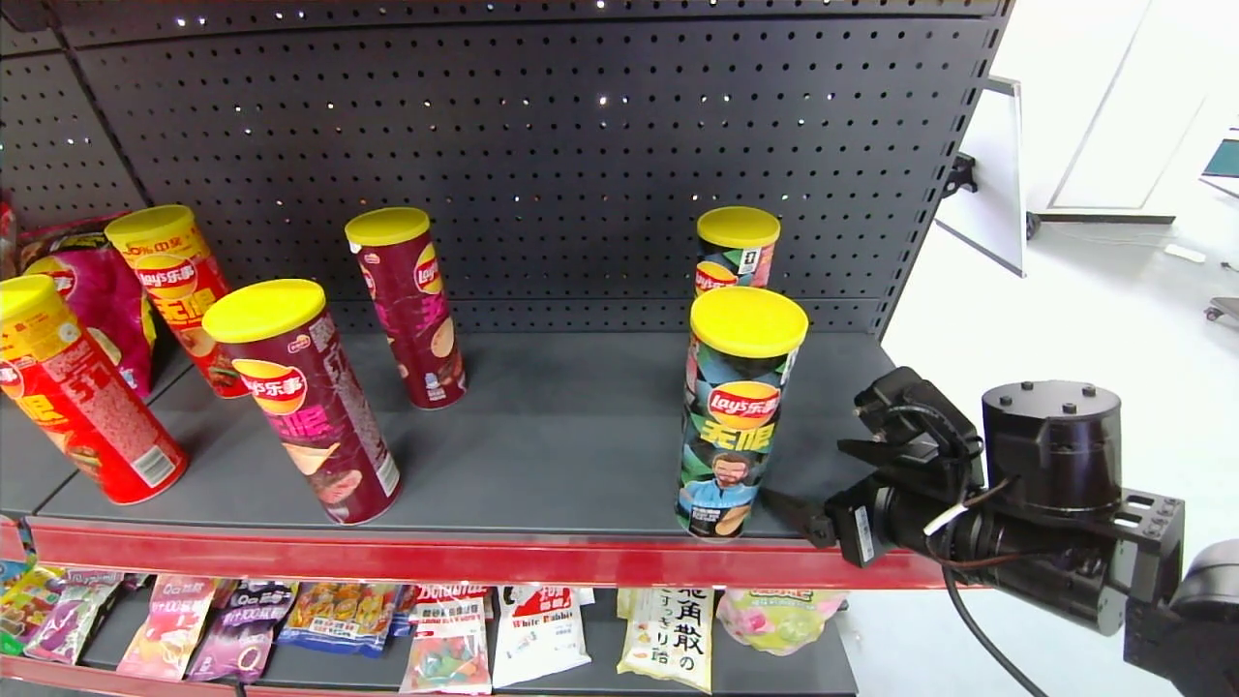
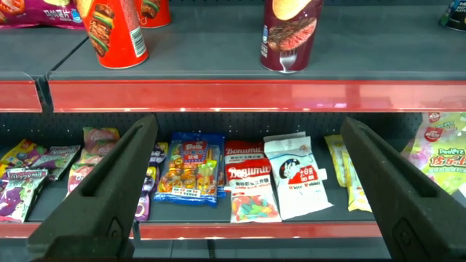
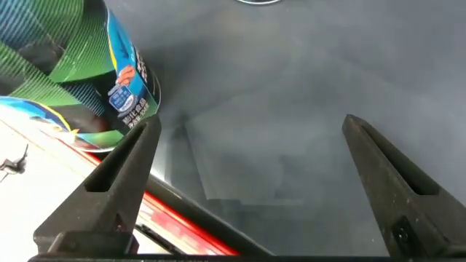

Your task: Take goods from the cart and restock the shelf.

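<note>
A green-and-black chip can with a yellow lid (image 1: 740, 416) stands upright at the front right of the grey shelf board (image 1: 571, 436). A matching can (image 1: 737, 250) stands behind it by the pegboard. My right gripper (image 1: 799, 518) is just right of the front can's base, at the shelf's red front lip. In the right wrist view this gripper (image 3: 251, 122) is open over bare shelf, with the can (image 3: 80, 65) beside one finger and not between them. My left gripper (image 2: 249, 122) is open and holds nothing, facing the shelf front from lower down.
Two maroon cans (image 1: 305, 402) (image 1: 407, 305) and two red cans (image 1: 77, 387) (image 1: 179, 290) stand on the left half of the shelf. Bare board lies between the maroon and green cans. Snack bags (image 2: 193, 167) lie on the lower shelf. The shelf ends at the right, with open floor beyond.
</note>
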`<state>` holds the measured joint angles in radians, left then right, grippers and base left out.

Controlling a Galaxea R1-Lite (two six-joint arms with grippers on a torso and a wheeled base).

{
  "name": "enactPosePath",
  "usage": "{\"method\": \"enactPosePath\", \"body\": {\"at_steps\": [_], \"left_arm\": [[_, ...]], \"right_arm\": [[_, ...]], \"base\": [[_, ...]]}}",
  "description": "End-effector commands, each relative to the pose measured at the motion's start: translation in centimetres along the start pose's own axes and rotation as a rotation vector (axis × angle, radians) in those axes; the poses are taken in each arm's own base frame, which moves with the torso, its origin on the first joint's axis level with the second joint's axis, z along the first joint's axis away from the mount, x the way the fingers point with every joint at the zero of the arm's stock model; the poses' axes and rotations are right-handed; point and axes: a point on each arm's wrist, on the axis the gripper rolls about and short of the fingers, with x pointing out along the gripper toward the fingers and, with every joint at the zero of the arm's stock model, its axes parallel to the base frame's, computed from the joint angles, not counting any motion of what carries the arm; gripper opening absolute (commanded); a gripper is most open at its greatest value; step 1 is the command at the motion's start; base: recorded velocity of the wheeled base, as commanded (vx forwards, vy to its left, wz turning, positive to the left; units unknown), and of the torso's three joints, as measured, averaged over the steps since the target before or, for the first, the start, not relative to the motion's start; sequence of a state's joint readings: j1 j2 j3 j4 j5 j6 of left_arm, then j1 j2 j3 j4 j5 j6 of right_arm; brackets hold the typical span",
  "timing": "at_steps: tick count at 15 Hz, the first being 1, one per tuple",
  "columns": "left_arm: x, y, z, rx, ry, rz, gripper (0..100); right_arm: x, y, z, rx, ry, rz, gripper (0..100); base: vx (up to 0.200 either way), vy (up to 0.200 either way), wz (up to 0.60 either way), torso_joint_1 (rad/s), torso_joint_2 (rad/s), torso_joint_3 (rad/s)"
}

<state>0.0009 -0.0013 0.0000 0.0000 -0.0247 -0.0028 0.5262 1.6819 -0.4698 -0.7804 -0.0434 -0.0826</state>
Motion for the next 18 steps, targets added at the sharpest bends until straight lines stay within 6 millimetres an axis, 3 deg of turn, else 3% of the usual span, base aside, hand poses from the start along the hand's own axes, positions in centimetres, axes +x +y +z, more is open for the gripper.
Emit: {"method": "enactPosePath", "body": {"at_steps": [1, 10, 18], "left_arm": [[0.0, 0.0, 0.0, 0.000, 0.001, -0.001, 100], [0.0, 0.0, 0.0, 0.000, 0.001, 0.001, 100], [0.0, 0.0, 0.0, 0.000, 0.001, 0.001, 100]], "right_arm": [[0.1, 0.1, 0.1, -0.002, -0.001, 0.003, 100], [0.3, 1.5, 0.2, -0.025, -0.004, 0.049, 100], [-0.7, 0.7, 0.1, -0.011, -0.014, 0.020, 100]], "base": [[0.000, 0.000, 0.00, 0.000, 0.00, 0.000], [0.000, 0.000, 0.00, 0.000, 0.00, 0.000], [0.000, 0.000, 0.00, 0.000, 0.00, 0.000]]}}
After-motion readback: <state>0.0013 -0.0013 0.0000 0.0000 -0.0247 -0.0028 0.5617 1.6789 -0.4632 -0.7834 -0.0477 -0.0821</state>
